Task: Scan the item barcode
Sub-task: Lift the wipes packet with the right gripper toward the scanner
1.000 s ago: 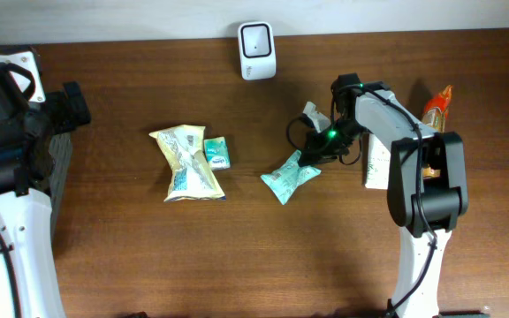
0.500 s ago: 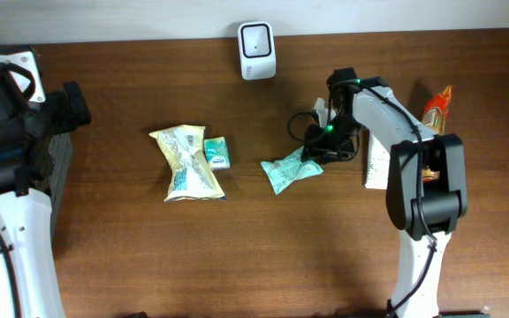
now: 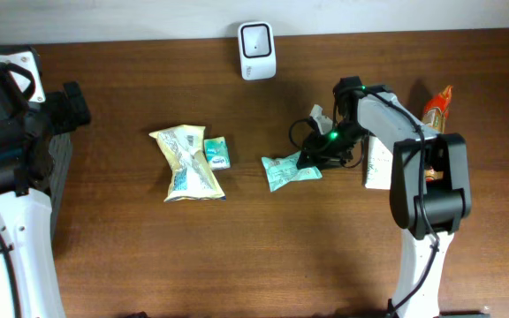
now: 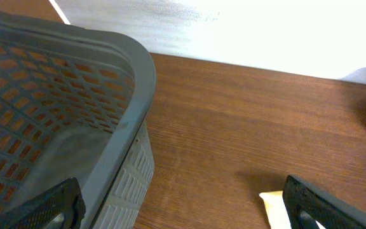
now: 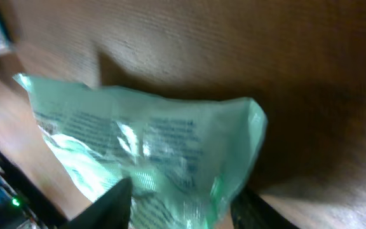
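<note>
**Green pouch flat on the worktop, scanner at the back edge**

The item I am scanning is a pale green, crinkled plastic pouch [image 3: 288,171] with dark lines of print on its upper face. It lies flat on the brown worktop [image 3: 263,247], its long side running roughly left to right. Its right end sits between the spread fingers of my right hand [image 3: 312,161]. The scanner [image 3: 257,50], a white rounded box with 1 dark square window, stands by the wall, well apart from the pouch.
</note>
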Tool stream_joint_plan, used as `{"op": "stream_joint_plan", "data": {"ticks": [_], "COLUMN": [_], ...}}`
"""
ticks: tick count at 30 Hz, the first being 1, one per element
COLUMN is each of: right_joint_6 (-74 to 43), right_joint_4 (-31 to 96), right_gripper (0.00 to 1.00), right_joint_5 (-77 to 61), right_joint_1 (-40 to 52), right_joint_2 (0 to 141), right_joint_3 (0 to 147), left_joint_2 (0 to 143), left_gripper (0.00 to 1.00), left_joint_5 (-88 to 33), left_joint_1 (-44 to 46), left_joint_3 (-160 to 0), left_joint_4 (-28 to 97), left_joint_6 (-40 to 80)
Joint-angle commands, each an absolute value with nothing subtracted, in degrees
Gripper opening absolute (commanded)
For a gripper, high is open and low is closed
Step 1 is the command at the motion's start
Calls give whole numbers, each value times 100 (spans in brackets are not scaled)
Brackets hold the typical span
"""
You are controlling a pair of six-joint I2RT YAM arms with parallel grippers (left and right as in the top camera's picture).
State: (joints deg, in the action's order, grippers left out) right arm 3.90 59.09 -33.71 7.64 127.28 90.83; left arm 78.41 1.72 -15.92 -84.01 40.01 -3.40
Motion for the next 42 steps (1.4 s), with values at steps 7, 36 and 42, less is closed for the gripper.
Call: {"op": "stream_joint_plan", "data": {"ticks": [7,36,42], "right_joint_6": [78,-397,-397], "right_joint_4": [4720,5857,5854], "right_gripper": [4,4,4], "right_joint_5": [-3795,-3857,-3675], "right_joint_1": [781,753,827], "right_joint_2": [12794,8680,8683], "right_joint_3": [8162,9371,9371], "left_joint_2": [7760,7760,7760], "left_gripper": [99,99,99], "left_joint_5": [126,126,126], "left_joint_1": [-1603,-1603,-1603], "left_joint_3": [-8447,-8447,-8447], "left_joint_4": [3997,3997,3997], "left_joint_6": [-283,-283,-283]}}
